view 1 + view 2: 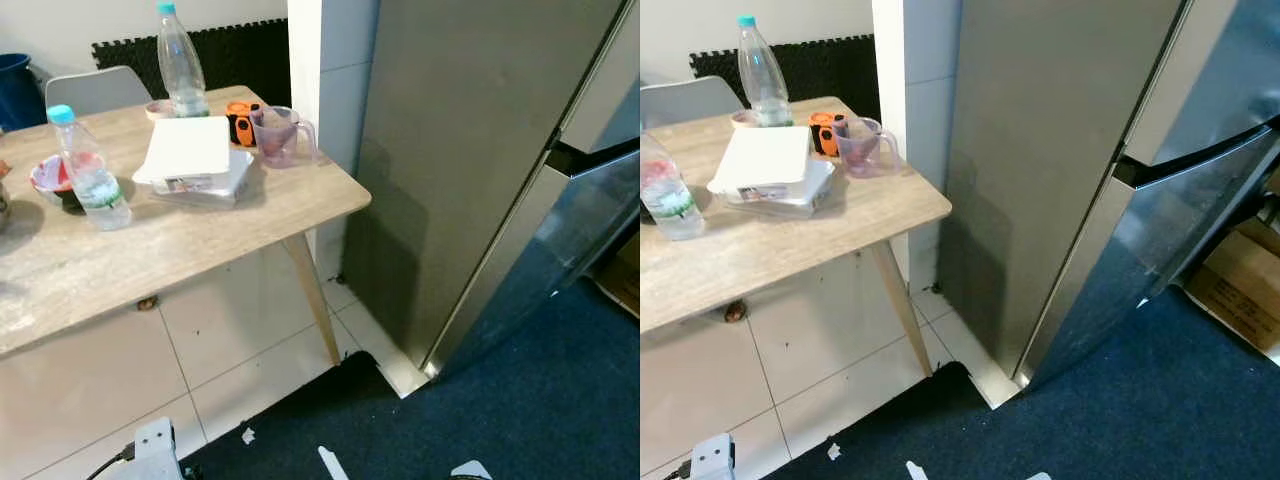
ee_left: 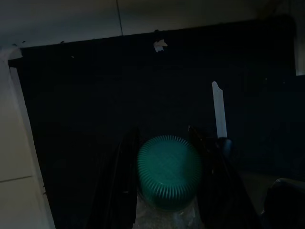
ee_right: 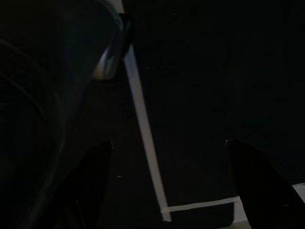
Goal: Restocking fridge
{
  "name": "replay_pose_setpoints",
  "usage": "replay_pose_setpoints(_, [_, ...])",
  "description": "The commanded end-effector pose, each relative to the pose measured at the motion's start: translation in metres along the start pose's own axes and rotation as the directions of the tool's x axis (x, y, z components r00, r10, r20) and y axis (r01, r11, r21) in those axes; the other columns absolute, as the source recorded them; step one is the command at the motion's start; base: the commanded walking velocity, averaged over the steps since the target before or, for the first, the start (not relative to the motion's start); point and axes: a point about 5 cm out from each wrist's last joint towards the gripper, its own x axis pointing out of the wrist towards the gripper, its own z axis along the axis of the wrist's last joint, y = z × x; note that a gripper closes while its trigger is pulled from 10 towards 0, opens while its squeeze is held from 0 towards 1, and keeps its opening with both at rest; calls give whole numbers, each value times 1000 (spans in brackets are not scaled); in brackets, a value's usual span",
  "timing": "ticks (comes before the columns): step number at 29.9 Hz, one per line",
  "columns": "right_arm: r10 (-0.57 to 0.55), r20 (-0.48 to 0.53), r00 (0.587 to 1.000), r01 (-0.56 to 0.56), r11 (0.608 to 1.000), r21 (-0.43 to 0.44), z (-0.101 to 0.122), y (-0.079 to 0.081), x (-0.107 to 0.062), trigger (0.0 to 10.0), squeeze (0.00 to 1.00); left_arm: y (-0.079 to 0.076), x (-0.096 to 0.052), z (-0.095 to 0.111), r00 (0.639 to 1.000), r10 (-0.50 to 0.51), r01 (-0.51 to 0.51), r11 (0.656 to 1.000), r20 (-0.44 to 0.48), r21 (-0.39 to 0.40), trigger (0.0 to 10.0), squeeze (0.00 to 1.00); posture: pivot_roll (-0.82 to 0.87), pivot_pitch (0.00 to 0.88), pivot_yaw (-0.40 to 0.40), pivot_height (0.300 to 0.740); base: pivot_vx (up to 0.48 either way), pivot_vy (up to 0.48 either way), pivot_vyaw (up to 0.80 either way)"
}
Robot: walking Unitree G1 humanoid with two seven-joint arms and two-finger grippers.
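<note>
Fridge (image 1: pixel 1060 150), steel, doors closed, stands at right of the head views, on dark blue carpet (image 1: pixel 520 400) beside pale floor tiles (image 1: pixel 120 370). Wooden table (image 1: pixel 150 250) to its left carries two water bottles: one tall bottle with teal cap at back (image 1: pixel 180 65), one smaller bottle near front-left (image 1: pixel 90 170). Between them a white lidded container (image 1: pixel 195 160), flat, near the table's right corner. Clear measuring jug (image 1: pixel 280 135) just beside it, orange object (image 1: pixel 240 122) touching or close behind the jug, cannot tell what it is. Red-and-white bowl (image 1: pixel 48 180) behind the small bottle. Grey chair (image 1: pixel 95 88) at the far side. Left wrist view, dark: left gripper (image 2: pixel 167 162) clenched around a held bottle (image 2: pixel 169 169) with green ribbed cap, one black finger each side of it, hanging over carpet with a white scrap (image 2: pixel 160 45) and a white strip (image 2: pixel 219 107) on it. Right wrist view, very dark: right gripper (image 3: pixel 169 167) fingers spread wide apart, nothing between them, over carpet with a pale line (image 3: pixel 143 129).
</note>
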Motion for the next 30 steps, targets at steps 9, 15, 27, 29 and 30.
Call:
replay_pose_setpoints(9, [-9,1,1000,9,1000,-17,-2,-3,-1,10000,0,-10,1,-9,998,-47,47,999,-39,6,10000,0,-33,0,-39,740,0,-450,0])
replay_pose_setpoints(15, [-17,9,1000,16,1000,13,-2,-3,-1,10000,0,-12,0,-13,997,-58,59,998,-51,22,10000,0,-32,0,-38,740,0,-450,0])
replay_pose_setpoints(27, [-14,28,1000,12,998,59,0,-4,-1,10000,0,-14,0,-15,996,-65,66,998,-57,23,10000,0,-39,0,-37,740,0,-451,193])
replay_pose_setpoints(29, [-15,28,999,13,998,59,0,-4,-1,10000,0,-14,0,-15,996,-66,68,997,-58,22,10000,0,-40,0,-37,740,0,-450,769])
replay_pose_setpoints(30, [-15,28,999,13,998,59,0,-4,-1,10000,0,-14,0,-15,996,-66,68,997,-58,22,10000,0,-40,0,-37,740,0,-450,769])
